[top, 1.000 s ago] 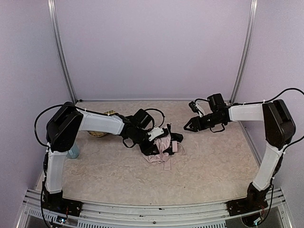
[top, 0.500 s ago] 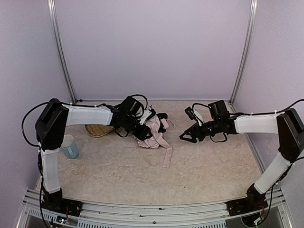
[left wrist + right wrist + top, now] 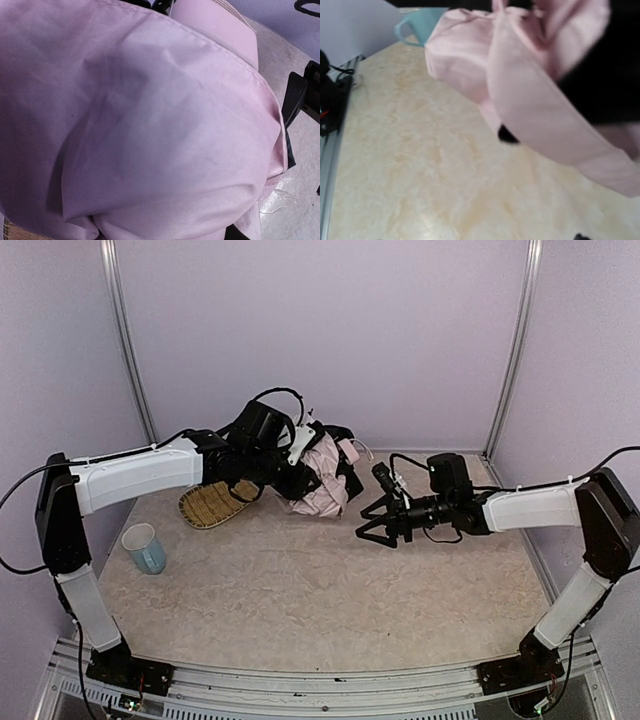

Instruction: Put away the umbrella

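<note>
Lilac-walled booth, pale marbled worktop (image 3: 300,610), both arm bases at the bottom edge of the overhead frame.

Item 1, umbrella (image 3: 322,480): upper centre of the overhead frame. It is a crumpled bundle of pale pink fabric with black lining showing at its right side, neither collapsed neatly nor wrapped. It appears raised off the worktop rather than lying on it. Pink cloth fills most of the left wrist view.

Item 2, left tool (image 3: 298,468): at the bundle's left side. It seems clamped on the umbrella, judging by how the bundle hangs from it. The fingers themselves are buried in fabric.

Item 3, right tool (image 3: 373,528): right of centre, near the bundle's lower right and low over the worktop. Its fingers are spread wide and hold nothing. Its camera shows blurred pink folds and a black patch close ahead.

Item 4, woven tray (image 3: 208,506): left of centre, beneath the left forearm.

Item 5, blue cup (image 3: 146,548): lower left, well apart from the rest.

Step in hand, as a judgement: gathering. One arm presents the loose canopy and the other is placed for a second hold.

Next move calls for: you bring the open right tool onto something firm, the shaft or the handle. Neither is plainly visible now. Avoid a loose fold, which would likely slip. Keep the left hold steady so the fabric can be drawn in and closed.
</note>
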You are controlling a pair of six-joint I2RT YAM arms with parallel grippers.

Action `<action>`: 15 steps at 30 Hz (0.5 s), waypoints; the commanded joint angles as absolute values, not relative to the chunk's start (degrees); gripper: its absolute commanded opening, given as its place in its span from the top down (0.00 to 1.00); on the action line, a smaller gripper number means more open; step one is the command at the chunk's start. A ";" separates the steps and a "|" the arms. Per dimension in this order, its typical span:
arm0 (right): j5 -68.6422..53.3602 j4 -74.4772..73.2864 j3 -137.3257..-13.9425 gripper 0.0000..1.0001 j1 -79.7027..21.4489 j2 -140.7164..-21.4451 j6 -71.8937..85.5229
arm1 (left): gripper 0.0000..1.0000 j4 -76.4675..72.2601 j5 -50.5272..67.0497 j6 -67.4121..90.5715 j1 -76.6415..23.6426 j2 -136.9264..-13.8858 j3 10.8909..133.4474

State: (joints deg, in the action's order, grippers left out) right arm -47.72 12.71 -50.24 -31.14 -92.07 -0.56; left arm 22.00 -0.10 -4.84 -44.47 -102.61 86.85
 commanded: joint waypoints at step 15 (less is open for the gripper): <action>-53.32 31.18 -48.14 0.21 -31.91 -99.64 2.05 | 1.00 18.28 8.35 -7.96 -46.63 -91.60 86.55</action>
State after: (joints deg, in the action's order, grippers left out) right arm -49.41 22.85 -49.84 -31.75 -98.24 -0.62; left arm 23.64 5.28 -7.49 -46.26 -94.76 86.61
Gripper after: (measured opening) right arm 0.794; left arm 0.435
